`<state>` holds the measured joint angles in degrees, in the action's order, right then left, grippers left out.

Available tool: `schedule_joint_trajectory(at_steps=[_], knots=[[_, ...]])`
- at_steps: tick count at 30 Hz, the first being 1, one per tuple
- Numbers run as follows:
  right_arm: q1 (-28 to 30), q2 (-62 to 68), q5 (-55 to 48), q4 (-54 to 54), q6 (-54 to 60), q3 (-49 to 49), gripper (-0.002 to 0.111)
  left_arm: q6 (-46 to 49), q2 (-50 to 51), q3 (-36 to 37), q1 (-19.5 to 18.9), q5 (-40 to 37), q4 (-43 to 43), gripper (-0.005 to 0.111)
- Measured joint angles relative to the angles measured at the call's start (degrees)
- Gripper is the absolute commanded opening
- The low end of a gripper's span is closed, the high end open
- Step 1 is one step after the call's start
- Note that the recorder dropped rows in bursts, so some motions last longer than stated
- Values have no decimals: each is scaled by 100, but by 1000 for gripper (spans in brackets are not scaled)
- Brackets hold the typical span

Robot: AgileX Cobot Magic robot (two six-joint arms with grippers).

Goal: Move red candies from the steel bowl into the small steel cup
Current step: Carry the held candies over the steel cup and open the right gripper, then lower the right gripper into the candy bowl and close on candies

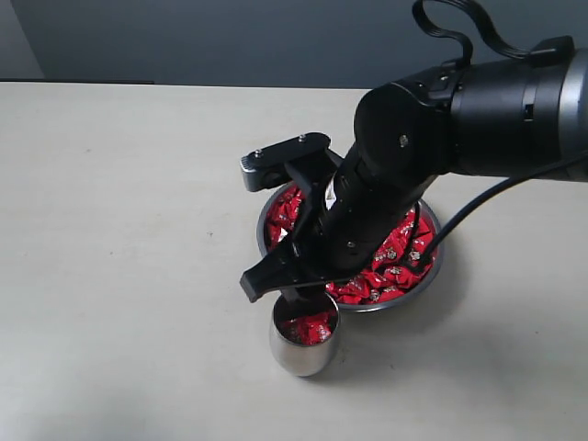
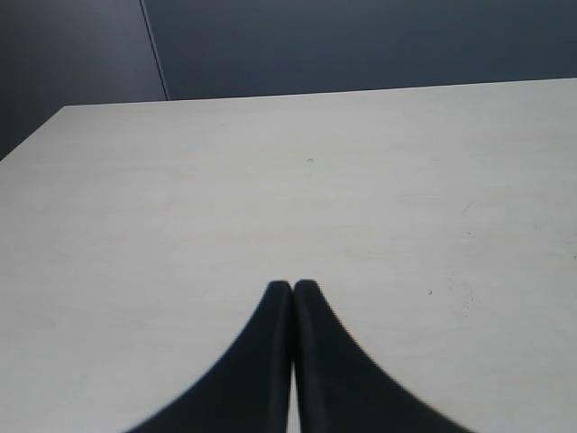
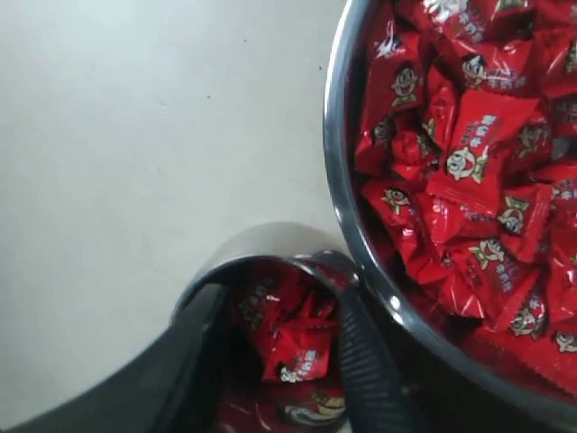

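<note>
The steel bowl [image 1: 435, 273] [image 3: 335, 180] sits mid-table, heaped with red candies [image 1: 397, 250] [image 3: 469, 162]. The small steel cup [image 1: 296, 354] [image 3: 257, 245] stands just in front of it, almost touching its rim, and holds a few red candies [image 1: 310, 326] [image 3: 293, 347]. My right gripper [image 1: 299, 301] [image 3: 279, 302] hangs over the cup's mouth, open, its two black fingers spread to either side of the candies inside. My left gripper [image 2: 292, 287] is shut on nothing above bare table and does not show in the exterior view.
The pale table [image 1: 119, 230] extends wide to the left of the cup and bowl. The right arm's black body [image 1: 404, 175] and cable [image 1: 478, 207] cover the bowl's middle. A dark wall [image 1: 230, 37] runs along the table's far edge.
</note>
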<state>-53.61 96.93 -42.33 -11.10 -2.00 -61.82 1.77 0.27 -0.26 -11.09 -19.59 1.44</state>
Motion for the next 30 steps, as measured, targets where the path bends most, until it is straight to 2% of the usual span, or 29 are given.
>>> schedule_joint_trajectory(at_steps=[6, 15, 30], knots=[[95, -171, 317, 381, -66, 0, 40, 0, 0, 0, 0, 0, 0, 0], [842, -249, 219, 1666, -1085, 0, 40, 0, 0, 0, 0, 0, 0, 0], [937, 177, 606, 1506, -882, -114, 40, 0, 0, 0, 0, 0, 0, 0]])
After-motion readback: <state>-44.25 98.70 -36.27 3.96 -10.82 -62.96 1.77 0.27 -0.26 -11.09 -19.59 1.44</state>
